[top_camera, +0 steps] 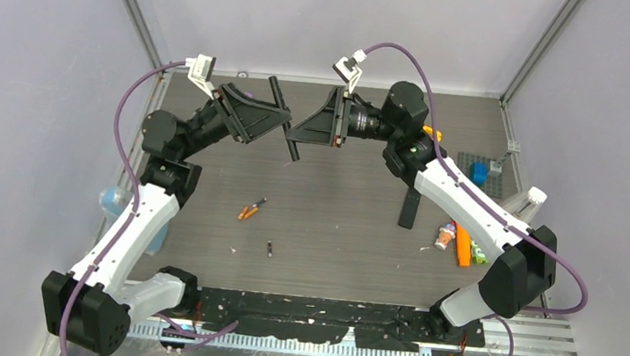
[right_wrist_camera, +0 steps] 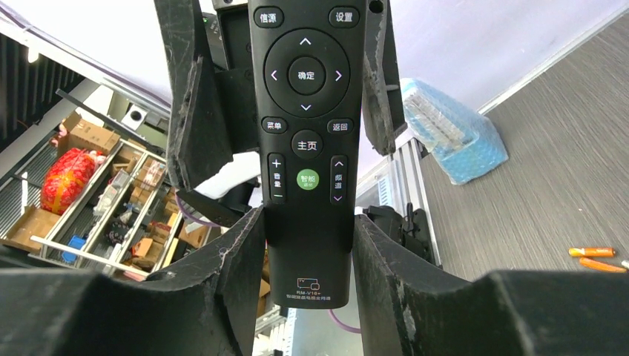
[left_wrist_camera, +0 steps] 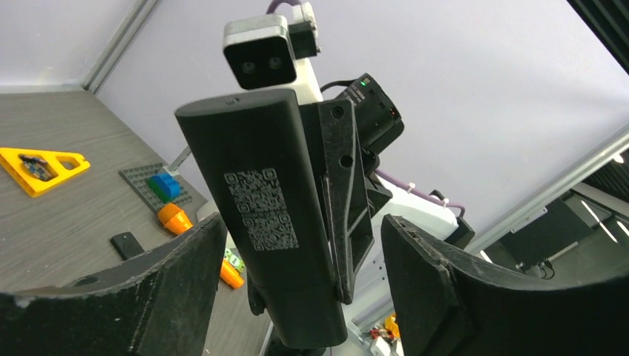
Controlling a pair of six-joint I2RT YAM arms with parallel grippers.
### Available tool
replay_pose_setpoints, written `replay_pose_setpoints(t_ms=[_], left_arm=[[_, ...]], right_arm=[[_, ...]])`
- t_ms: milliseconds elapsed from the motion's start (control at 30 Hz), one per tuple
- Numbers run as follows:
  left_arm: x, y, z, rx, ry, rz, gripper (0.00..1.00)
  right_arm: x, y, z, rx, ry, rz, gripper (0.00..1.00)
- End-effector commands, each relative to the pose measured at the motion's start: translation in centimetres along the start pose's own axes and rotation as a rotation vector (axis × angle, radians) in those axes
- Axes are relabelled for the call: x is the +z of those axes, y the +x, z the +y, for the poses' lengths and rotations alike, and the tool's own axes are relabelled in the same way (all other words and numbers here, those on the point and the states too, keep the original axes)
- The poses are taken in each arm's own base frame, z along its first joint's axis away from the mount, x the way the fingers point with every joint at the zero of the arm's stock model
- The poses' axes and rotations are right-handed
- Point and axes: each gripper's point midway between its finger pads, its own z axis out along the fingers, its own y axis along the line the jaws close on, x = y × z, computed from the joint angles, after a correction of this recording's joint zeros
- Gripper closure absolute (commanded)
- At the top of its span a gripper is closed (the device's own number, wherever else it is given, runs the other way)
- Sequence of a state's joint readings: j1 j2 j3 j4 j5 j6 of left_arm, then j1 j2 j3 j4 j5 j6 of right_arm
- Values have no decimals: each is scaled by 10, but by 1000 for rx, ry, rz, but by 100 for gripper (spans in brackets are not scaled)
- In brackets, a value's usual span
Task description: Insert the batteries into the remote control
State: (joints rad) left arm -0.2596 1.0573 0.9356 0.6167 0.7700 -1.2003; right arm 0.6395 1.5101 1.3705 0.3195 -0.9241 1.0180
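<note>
Right gripper (right_wrist_camera: 308, 248) clamps the one raised remote control (right_wrist_camera: 306, 111) at upper centre of the overhead frame, with the left gripper (left_wrist_camera: 300, 226) spread open either side of it. Four batteries (top_camera: 247, 212) lie mid-table (top_camera: 333, 224) — two orange, plus two dark grey batteries (top_camera: 270, 248). A second remote (top_camera: 410, 209) and an orange stick (top_camera: 462, 245) lie to the right.

Bright, even light; soft shadows.
</note>
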Motion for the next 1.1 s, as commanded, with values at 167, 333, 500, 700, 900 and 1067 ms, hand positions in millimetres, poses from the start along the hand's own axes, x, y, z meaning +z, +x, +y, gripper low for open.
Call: replay_pose_setpoints(t_ms=[167,333,500,700,900,1067], left_arm=[[-1,-5,5,-17,-66,-32,37],[-1,-2,13,-42,-92,-22,69],[-2,-1,21,-83,-145,-25,100],[-18,-7,54,-253,-408,-126,100],[-37,-3,74,-365,-599,-173,100],[-43,-7,71,-390,-655,-191,100]], right_arm=[[-3,4,5,-82,45,60,71],[-1,4,1,-57,57,67,71],[-6,3,-5,-115,107,44,56],[-28,-15,-9,-389,350,-103,21],[-27,-14,-1,-654,565,-219,8],[-18,-6,-17,-736,675,-201,11]])
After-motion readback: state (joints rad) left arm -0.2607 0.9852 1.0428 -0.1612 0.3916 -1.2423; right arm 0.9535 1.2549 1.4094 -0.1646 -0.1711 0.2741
